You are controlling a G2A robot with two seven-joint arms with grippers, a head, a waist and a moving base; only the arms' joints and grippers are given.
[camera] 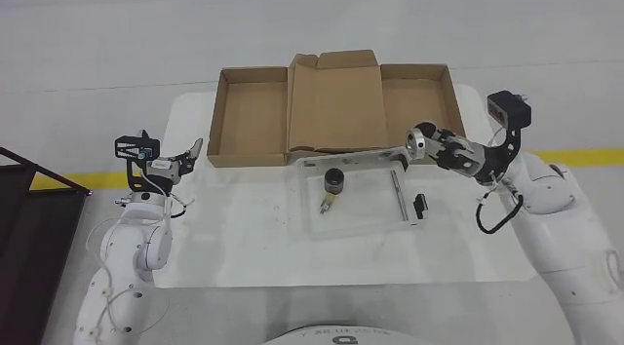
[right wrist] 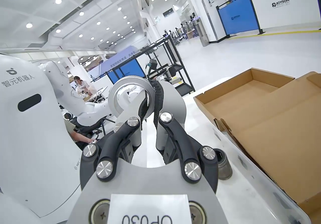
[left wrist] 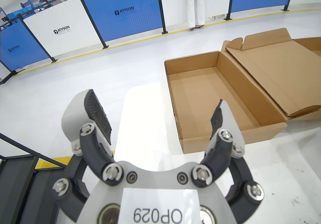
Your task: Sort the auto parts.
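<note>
My right gripper (right wrist: 150, 99) is shut on a silver metal ring (right wrist: 126, 89), held above the table near the box's front edge; from above, the ring (camera: 418, 139) sits at the tip of that gripper (camera: 427, 143). A clear tray (camera: 363, 225) holds a dark cylindrical bushing (camera: 333, 183), a thin metal rod (camera: 398, 195), a small black part (camera: 420, 206) and a small brass-coloured piece (camera: 325, 207). The bushing (right wrist: 222, 163) stands well to the left of my right gripper. My left gripper (left wrist: 156, 112) hovers open with nothing in it at the table's left edge (camera: 185, 157).
An open cardboard box (camera: 249, 121) lies at the back of the table, with a bare left compartment (left wrist: 210, 99), a right compartment (camera: 421, 101) and a flap (camera: 336, 101) folded over the middle. A black rack (camera: 24, 209) stands left of the table.
</note>
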